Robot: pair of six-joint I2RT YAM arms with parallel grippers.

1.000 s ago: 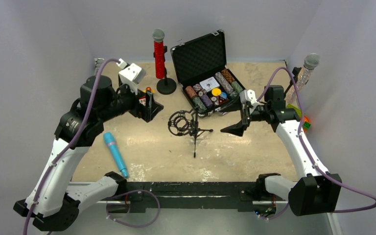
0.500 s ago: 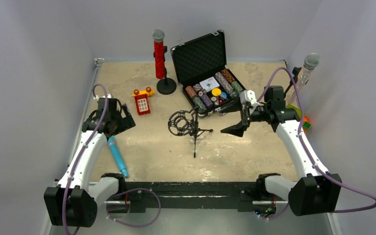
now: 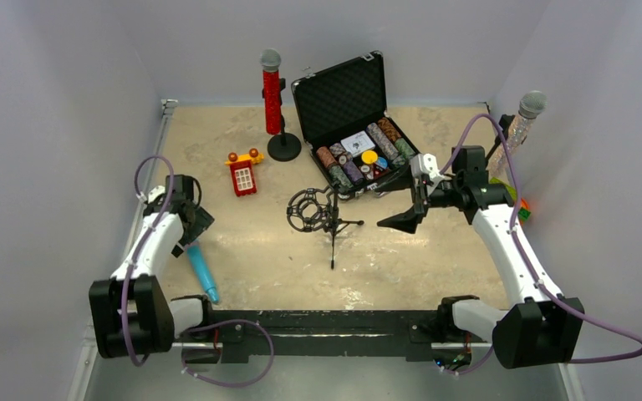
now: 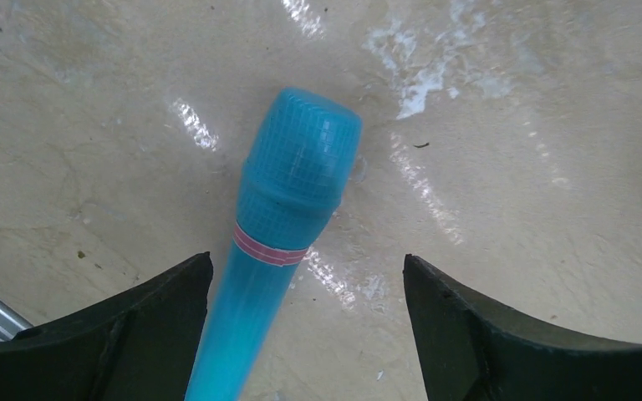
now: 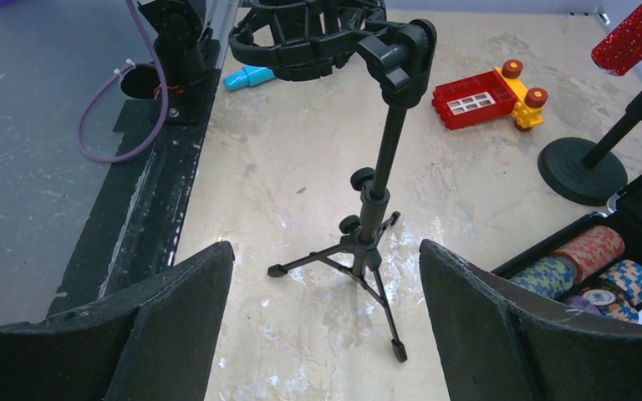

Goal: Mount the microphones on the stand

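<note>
The light-blue microphone (image 4: 288,217) lies flat on the counter (image 3: 435,259) close to its left edge, its meshed head toward the middle and its tail toward the black rail (image 3: 318,322) along the near edge. The left pincer (image 4: 305,280) is open above it, fingers spread either side of the body. The microphone sits off-centre, right beside the left finger, with a wide gap of bare counter to the right finger.

To its right, open counter runs to the tripod stand (image 3: 328,219), which stands upright in the middle with its ringed mount (image 5: 301,38) at the top. The right pincer (image 3: 401,220) hangs open just to the right of the tripod, apart from it.

Farther back, the red glitter microphone (image 3: 272,98) stands upright in a round-base stand (image 3: 284,147), beside an open poker chip case (image 3: 353,100). A red toy brick (image 3: 242,175) lies left of that. The silver glitter microphone (image 3: 522,125) stands upright at the right edge, by the wall.
</note>
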